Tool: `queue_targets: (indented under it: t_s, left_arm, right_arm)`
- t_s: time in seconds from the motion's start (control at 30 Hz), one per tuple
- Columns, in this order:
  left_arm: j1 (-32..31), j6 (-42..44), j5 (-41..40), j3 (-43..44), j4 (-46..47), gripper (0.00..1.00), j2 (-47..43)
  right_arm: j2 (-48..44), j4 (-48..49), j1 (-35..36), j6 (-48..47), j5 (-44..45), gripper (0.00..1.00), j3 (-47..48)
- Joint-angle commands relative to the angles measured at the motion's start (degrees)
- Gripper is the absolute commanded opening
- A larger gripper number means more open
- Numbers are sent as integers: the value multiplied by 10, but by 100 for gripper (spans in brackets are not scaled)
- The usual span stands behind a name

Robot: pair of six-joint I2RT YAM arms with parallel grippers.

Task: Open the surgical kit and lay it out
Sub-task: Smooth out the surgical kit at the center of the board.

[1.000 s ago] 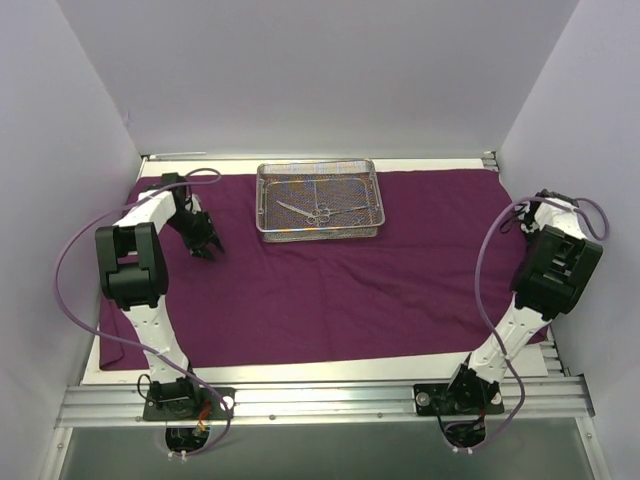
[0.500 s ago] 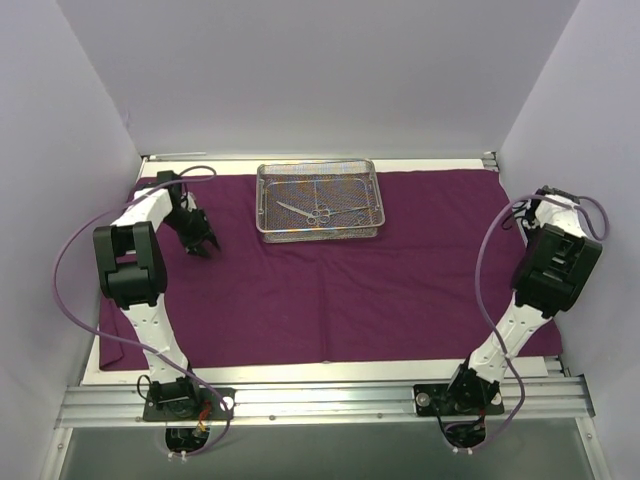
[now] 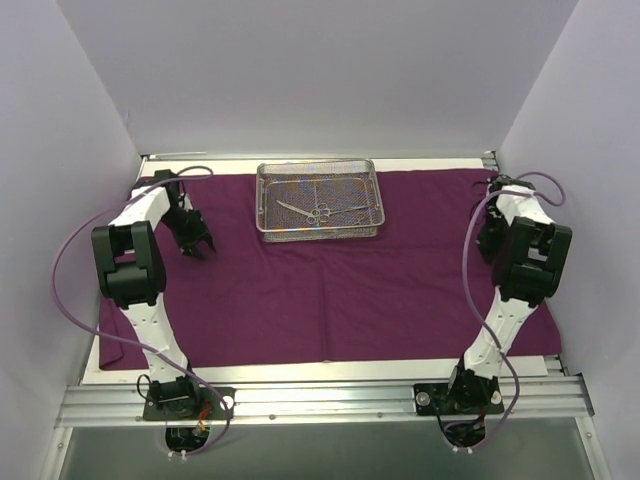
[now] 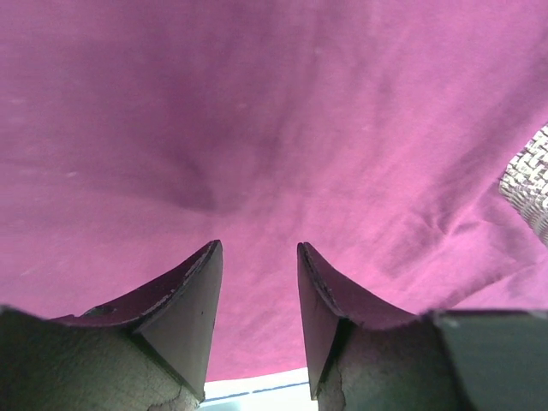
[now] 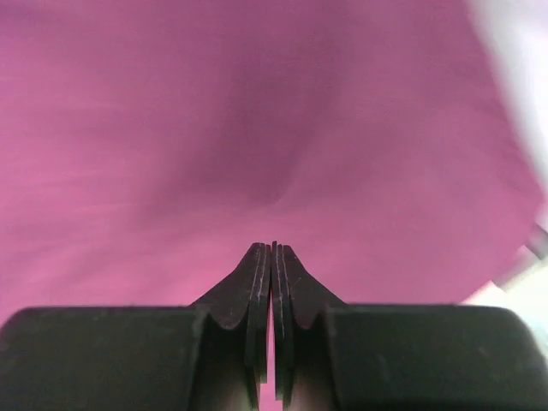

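The dark purple cloth wrap [image 3: 330, 290] lies spread flat over the table. On its far middle stands the silver wire-mesh tray [image 3: 268, 200], with thin ring-handled instruments [image 3: 308, 211] lying inside. My left gripper [image 3: 198, 245] hovers over the cloth left of the tray, open, nothing between its fingers [image 4: 193, 295]; a corner of the tray [image 4: 529, 184] shows at the right edge of the left wrist view. My right gripper [image 5: 272, 248] is shut and empty just above the cloth [image 5: 214, 137] near the middle of its right side; in the top view the right arm [image 3: 525, 250] hides it.
White walls close in the left, back and right. A metal rail [image 3: 320, 400] runs along the near edge with both arm bases on it. A purple cable [image 3: 70, 260] loops beside the left arm, another [image 3: 470, 270] beside the right arm. Bare white table [image 3: 330, 371] borders the cloth's near side.
My right arm swung inward and farther back, to the middle of the cloth's right side; its jaws opened briefly and shut again. My left gripper drifted slightly left and back.
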Motion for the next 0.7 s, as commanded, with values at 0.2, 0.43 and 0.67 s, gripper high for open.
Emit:
queue_targets:
  t_s: [0.2, 0.43, 0.67]
  left_arm:
    - [26, 16, -64, 50, -38, 50, -47]
    - [52, -1, -161, 56, -102, 50, -56]
    - [132, 16, -207, -4, -122, 33, -82]
  right_arm:
    - [10, 317, 82, 36, -277, 17, 37]
    - [114, 416, 105, 99, -372, 19, 119]
    - [184, 446, 103, 107, -430, 18, 179]
